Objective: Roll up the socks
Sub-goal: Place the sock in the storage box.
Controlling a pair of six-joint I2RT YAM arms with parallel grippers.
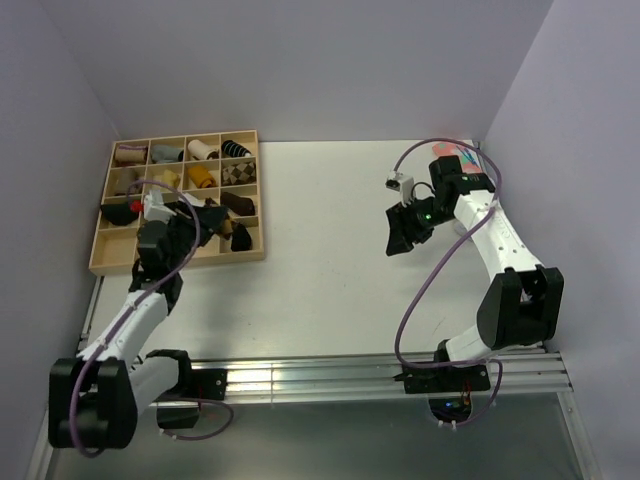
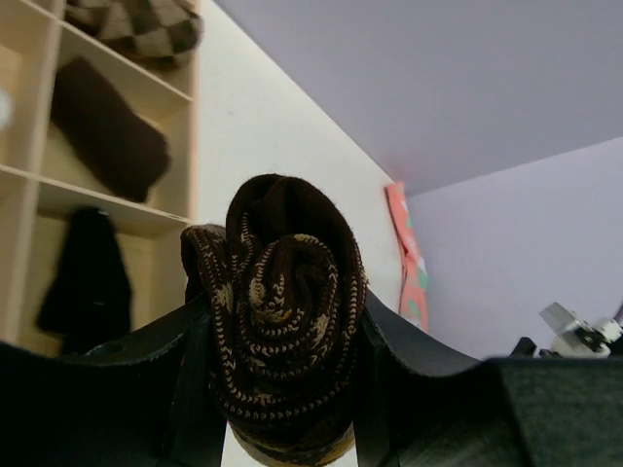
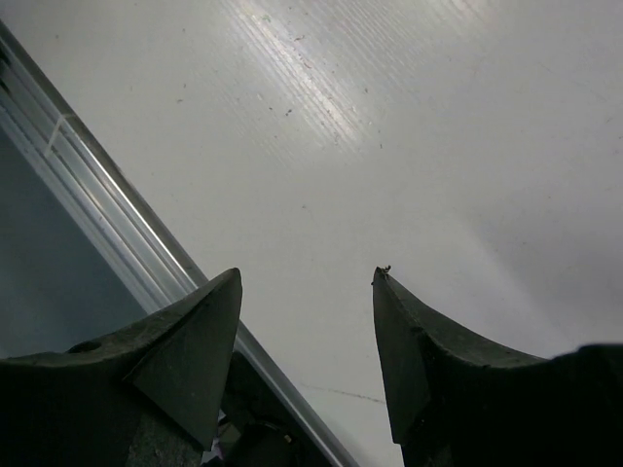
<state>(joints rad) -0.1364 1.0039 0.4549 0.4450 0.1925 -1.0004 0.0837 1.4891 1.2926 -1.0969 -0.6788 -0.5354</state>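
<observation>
Rolled socks (image 2: 282,321) sit clamped between left fingers (image 2: 190,409).

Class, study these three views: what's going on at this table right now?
The left gripper is shut on a rolled brown patterned sock, holding it at the near right part of the wooden compartment tray, which holds other socks. The right gripper is open and holds nothing, above the white table.

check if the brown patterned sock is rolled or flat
Rolled: the sock shows as a coiled spiral bundle, clamped in the left gripper.
</observation>
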